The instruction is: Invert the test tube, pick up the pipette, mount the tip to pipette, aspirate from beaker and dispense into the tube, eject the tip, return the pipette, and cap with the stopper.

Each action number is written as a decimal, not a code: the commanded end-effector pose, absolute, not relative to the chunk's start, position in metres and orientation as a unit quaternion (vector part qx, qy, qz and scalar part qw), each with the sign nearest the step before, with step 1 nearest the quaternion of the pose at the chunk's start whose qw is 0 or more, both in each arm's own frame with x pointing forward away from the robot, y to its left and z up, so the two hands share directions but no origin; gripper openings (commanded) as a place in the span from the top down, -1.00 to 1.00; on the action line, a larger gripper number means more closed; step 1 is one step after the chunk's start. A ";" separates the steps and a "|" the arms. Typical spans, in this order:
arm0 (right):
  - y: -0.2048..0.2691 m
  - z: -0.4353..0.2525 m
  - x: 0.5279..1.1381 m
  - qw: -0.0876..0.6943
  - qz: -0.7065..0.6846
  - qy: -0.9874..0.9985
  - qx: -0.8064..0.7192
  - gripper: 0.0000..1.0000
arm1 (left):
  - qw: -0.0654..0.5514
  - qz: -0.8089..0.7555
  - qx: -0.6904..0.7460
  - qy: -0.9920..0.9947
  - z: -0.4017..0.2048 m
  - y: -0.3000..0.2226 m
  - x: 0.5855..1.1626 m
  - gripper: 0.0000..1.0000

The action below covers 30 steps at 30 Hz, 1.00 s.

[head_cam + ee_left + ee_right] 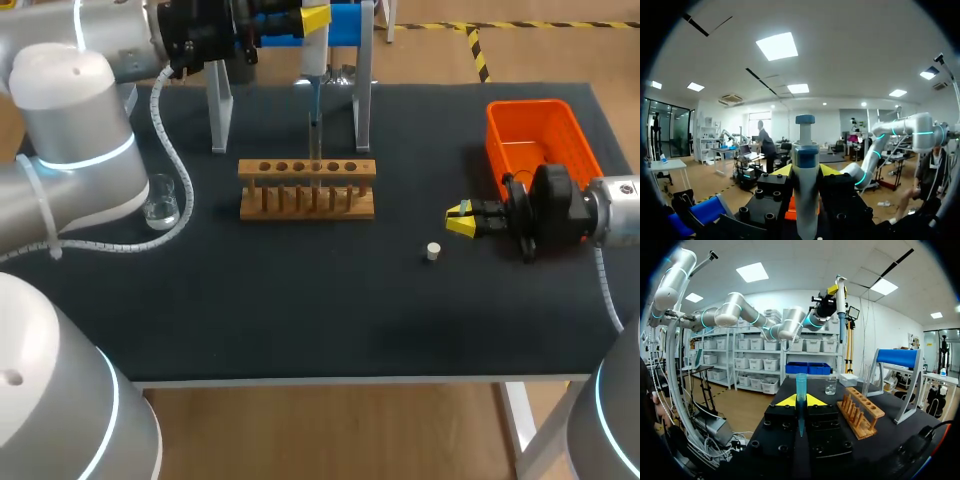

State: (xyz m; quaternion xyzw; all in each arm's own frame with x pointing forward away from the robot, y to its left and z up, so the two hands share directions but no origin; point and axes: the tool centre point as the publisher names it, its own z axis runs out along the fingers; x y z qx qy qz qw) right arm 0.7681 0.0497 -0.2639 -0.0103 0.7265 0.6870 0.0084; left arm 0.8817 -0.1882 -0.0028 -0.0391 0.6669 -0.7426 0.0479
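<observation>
1. At the tabletop's [300, 310] back edge, high above the middle, the left gripper [805, 172] is clamped on the pipette [805, 145]. Its two yellow tips press the white body from both sides, and the blue plunger cap sticks up beyond them.
2. The pipette hangs upright, and its thin lower end is in the air, well above the test tube [314, 135].
3. The test tube stands upright, mouth up, in one of the middle holes of the wooden rack [345, 205]. The rack sits in the back half of the tabletop, about midway between the left and right edges.
4. Just behind the rack, a stand [362, 100] with a blue top bar and two grey legs straddles the pipette.
5. The glass beaker [161, 205] sits near the left edge, well apart from the rack, beside the left arm's white cable.
6. Toward the right edge, the right gripper [800, 401] hovers low over the tabletop and points toward the rack. Its yellow tips are closed against a blue pipette tip [800, 387], which sits between them wide end up.
7. The white stopper [432, 251] lies on the tabletop just in front of the right gripper, not touching it.
8. An orange bin [530, 105] stands at the back right corner, behind the right gripper.
</observation>
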 end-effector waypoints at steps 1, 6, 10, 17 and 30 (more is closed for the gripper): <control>0.050 -0.263 0.767 0.010 0.686 0.728 -0.010 1.00 | 0.046 -0.750 -0.037 0.658 0.001 -0.184 0.877 1.00; 0.050 -0.263 0.767 0.010 0.686 0.728 -0.010 1.00 | 0.042 -0.757 -0.045 0.651 0.011 -0.186 0.865 1.00; 0.050 -0.263 0.767 0.010 0.686 0.728 -0.010 1.00 | 0.040 -0.755 -0.047 0.653 0.017 -0.189 0.854 1.00; 0.050 -0.263 0.767 0.010 0.686 0.728 -0.010 1.00 | 0.039 -0.747 -0.045 0.662 0.020 -0.191 0.840 1.00; 0.050 -0.263 0.767 0.010 0.686 0.728 -0.010 1.00 | 0.043 -0.744 -0.030 0.666 0.014 -0.194 0.833 1.00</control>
